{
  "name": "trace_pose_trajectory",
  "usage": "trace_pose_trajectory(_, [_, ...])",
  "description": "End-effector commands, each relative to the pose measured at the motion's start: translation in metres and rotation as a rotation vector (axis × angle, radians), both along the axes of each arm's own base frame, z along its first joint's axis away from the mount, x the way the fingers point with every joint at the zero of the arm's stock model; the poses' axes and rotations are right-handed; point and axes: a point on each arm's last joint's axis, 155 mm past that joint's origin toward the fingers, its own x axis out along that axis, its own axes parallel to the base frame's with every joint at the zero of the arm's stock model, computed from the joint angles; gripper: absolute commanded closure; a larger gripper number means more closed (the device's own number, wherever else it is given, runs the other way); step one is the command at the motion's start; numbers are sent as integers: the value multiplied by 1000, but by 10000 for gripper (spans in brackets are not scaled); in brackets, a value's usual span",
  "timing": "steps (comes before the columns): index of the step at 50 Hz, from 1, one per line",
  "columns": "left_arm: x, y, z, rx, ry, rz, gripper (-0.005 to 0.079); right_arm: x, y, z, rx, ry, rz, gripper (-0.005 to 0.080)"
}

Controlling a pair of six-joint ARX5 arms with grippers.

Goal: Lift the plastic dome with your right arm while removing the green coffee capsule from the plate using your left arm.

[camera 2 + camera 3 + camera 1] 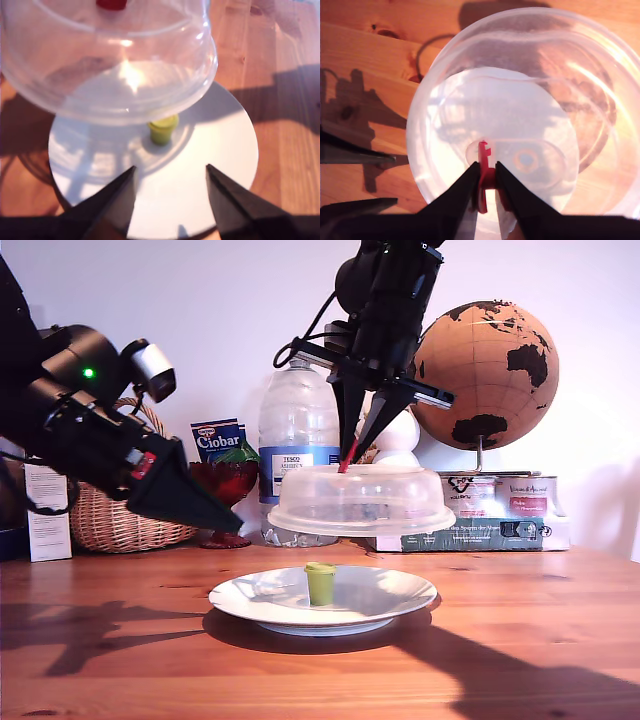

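plastic dome [362, 498] hanging over capsule [320, 583] (upright), bottle [298, 425] behind

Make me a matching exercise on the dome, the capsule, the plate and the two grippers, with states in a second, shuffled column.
1. plastic dome
2. green coffee capsule
3. my first gripper
4. my second gripper

a. open, aimed at the plate
b. held up by its red tab
c. shut on the tab
d. standing on the plate

Pairs: 1-b, 2-d, 3-a, 4-c
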Motion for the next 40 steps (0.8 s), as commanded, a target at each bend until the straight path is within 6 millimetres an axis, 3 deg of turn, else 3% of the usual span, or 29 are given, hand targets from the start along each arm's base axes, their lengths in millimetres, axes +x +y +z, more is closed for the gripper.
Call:
trace_pose_trajectory(1, [-1,-6,1,-5,-25,-20,341,4,-5,21,21,-45,-8,765])
trace_pose_trajectory(16, [-10,-27,-24,3,12,-63,332,18,-30,20,15,-54,-42,765])
trace_pose_trajectory(40, [9,-51,-46,-30,-1,0,332,33,-60,20,8,-67,-70,765])
